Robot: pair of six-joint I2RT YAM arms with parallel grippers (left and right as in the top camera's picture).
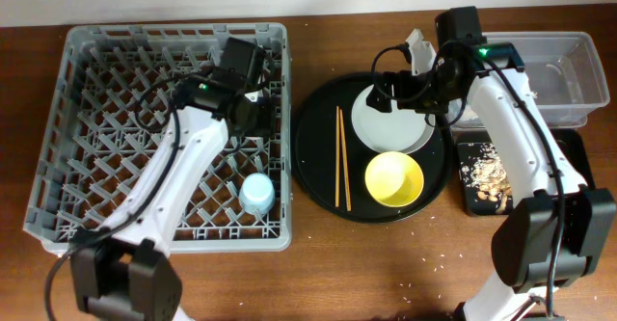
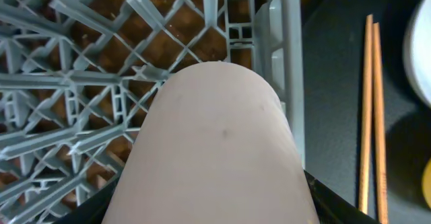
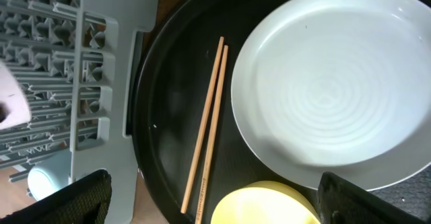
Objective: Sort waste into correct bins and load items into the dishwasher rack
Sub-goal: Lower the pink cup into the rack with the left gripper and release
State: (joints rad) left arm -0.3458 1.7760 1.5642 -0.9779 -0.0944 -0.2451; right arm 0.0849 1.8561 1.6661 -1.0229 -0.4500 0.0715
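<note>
My left gripper point(image 1: 253, 109) is shut on the small pink cup point(image 2: 222, 143) and holds it over the right side of the grey dishwasher rack point(image 1: 87, 41), near its wall. The blue cup point(image 1: 257, 194) lies in the rack's front right corner. My right gripper point(image 3: 222, 207) is open and empty, above the round black tray point(image 1: 318, 128), over the grey-white plate point(image 1: 395, 128) and behind the yellow bowl point(image 1: 394, 178). The chopsticks point(image 1: 340, 157) lie side by side on that tray, left of the plate. Food scraps point(image 1: 487, 174) lie in the flat black tray point(image 1: 578, 157). The clear tub point(image 1: 569, 46) stands behind it. No napkin or wrapper shows.
The right arm reaches from the front right across the flat black tray. The left arm stretches across the rack from the front left. A few crumbs point(image 1: 436, 261) dot the wooden table in front of the round tray.
</note>
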